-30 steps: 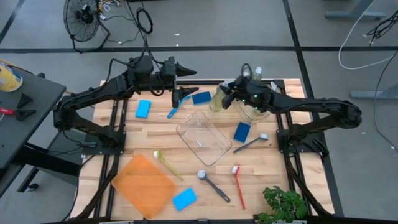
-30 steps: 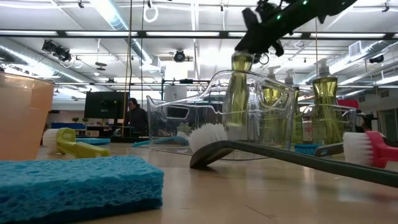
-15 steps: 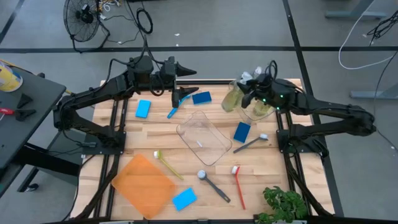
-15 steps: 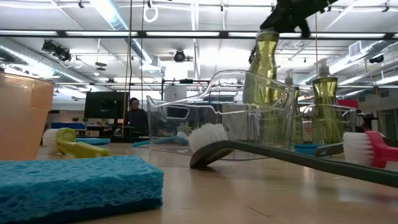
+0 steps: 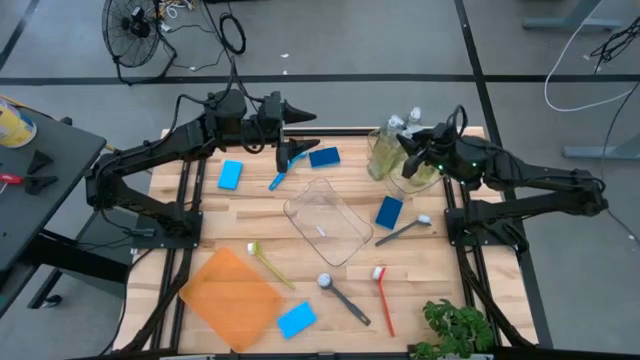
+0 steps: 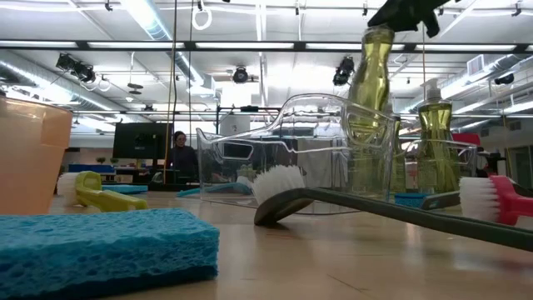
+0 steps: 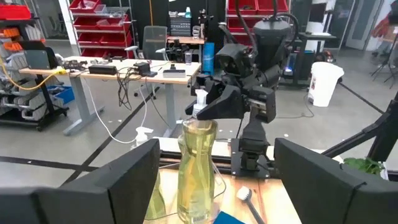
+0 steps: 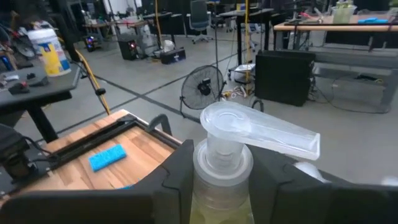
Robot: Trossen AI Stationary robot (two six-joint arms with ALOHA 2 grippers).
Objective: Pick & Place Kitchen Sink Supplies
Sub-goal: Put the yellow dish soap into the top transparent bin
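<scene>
At the table's far right corner, the right gripper [image 5: 408, 143] is seen clamped about the neck of a soap bottle [image 5: 384, 153], held upright above a round clear tub [image 5: 420, 178] in which other bottles [image 6: 433, 133] are seen standing. By judgement, the task is at an early stage: the carried bottle has not been set down, and most supplies lie loose on the wooden table [image 5: 250, 215]. Left to be gathered are the blue sponges [image 5: 231, 174], a yellow-green brush [image 5: 268, 264], a grey brush [image 5: 343, 295], a red brush [image 5: 384, 297] and a pale-headed brush [image 5: 404, 230].

The left gripper [image 5: 290, 155] is held over the table's far edge, high above a blue brush [image 5: 279, 175]; its fingers are seen spread apart in the left wrist view and nothing is gripped.

A rectangular clear tub [image 5: 328, 220] stands mid-table and an orange tub stands at the near left corner. A potted plant [image 5: 455, 329] sits at the near right. The tub's rim and the bottles already inside are judged the likeliest obstruction to lowering.
</scene>
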